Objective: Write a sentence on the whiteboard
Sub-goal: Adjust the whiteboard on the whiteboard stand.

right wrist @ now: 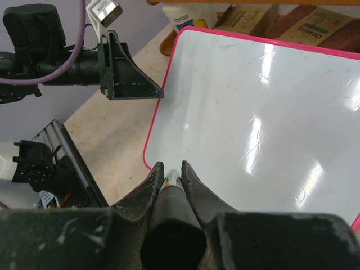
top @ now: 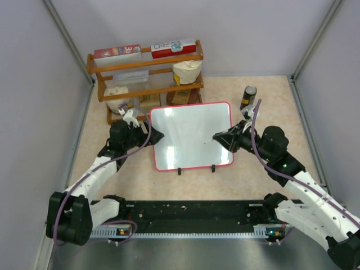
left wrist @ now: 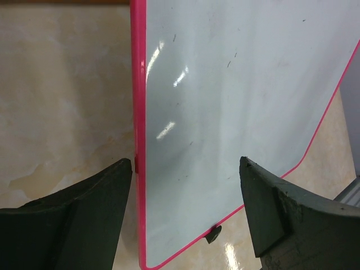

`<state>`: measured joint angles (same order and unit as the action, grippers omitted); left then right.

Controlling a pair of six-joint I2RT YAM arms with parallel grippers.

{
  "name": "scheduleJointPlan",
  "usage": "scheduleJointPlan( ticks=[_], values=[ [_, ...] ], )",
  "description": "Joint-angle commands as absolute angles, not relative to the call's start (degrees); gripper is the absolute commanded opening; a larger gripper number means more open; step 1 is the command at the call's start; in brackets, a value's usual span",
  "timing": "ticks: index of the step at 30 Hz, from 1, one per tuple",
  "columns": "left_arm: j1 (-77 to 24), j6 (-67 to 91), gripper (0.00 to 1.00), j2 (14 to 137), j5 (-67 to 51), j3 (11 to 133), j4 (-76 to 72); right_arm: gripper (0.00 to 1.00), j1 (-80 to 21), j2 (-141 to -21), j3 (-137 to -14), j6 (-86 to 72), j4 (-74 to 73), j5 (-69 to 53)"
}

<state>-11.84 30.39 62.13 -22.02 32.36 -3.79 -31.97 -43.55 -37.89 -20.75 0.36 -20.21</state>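
Observation:
The whiteboard (top: 191, 135) stands tilted on two black clip feet in the middle of the table. Its pink-framed surface is blank in all views; no sentence shows, only faint specks. My left gripper (top: 156, 136) is open at the board's left edge. In the left wrist view (left wrist: 185, 163) one finger is outside the pink frame and the other is in front of the board (left wrist: 236, 101). My right gripper (top: 223, 137) is shut on a black marker (right wrist: 171, 197). Its tip (top: 207, 142) points at the board's right-middle area. The right wrist view shows the board (right wrist: 270, 95) beyond the jaws (right wrist: 170, 167).
A wooden shelf rack (top: 145, 73) with boxes and bags stands right behind the board. A dark can (top: 248, 97) stands at the back right. A black rail (top: 191, 211) runs along the near edge. Grey walls close both sides.

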Motion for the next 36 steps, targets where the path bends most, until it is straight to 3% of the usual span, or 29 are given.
scheduleJointPlan(
  ticks=[1,6,16,24,26,29,30,32,33,36],
  values=[
    [-9.9,29.6,0.81,63.1,-23.9,34.5,-8.6,0.0,-31.1,-41.7,-38.1,-20.5,1.5,-20.6],
    [-5.0,29.8,0.81,63.8,-26.7,32.7,-11.2,0.0,-31.1,-41.9,-38.1,-20.3,1.5,-20.7],
    [-0.6,34.2,0.81,73.3,-45.2,32.4,-31.2,0.0,-31.1,-43.5,-38.4,-20.2,2.1,-21.5],
    [-0.4,36.3,0.7,85.9,-57.8,35.9,-45.9,0.0,-31.1,-43.2,-38.8,-20.1,1.3,-21.4],
    [-0.4,37.3,0.65,87.3,-59.3,35.8,-50.1,0.0,-31.1,-43.1,-38.9,-20.0,1.1,-21.2],
    [-0.4,37.7,0.45,89.1,-62.8,35.6,-52.6,0.0,-31.0,-43.0,-38.8,-19.6,0.8,-20.7],
    [-0.4,37.8,0.32,89.6,-63.8,35.6,-52.7,0.0,-31.1,-43.0,-38.9,-19.7,0.8,-20.6],
    [-0.4,37.9,0.22,90.9,-65.4,34.7,-53.3,0.0,-31.1,-43.2,-38.8,-19.6,0.9,-20.7],
    [-0.4,38.1,0.11,91.2,-65.5,34.1,-54.6,0.0,-31.1,-43.1,-38.9,-19.6,0.9,-20.8],
    [-0.4,39.5,0.0,93.0,-65.5,31.3,-59.0,0.0,-31.1,-43.3,-38.9,-19.4,1.0,-20.8]
  ],
)
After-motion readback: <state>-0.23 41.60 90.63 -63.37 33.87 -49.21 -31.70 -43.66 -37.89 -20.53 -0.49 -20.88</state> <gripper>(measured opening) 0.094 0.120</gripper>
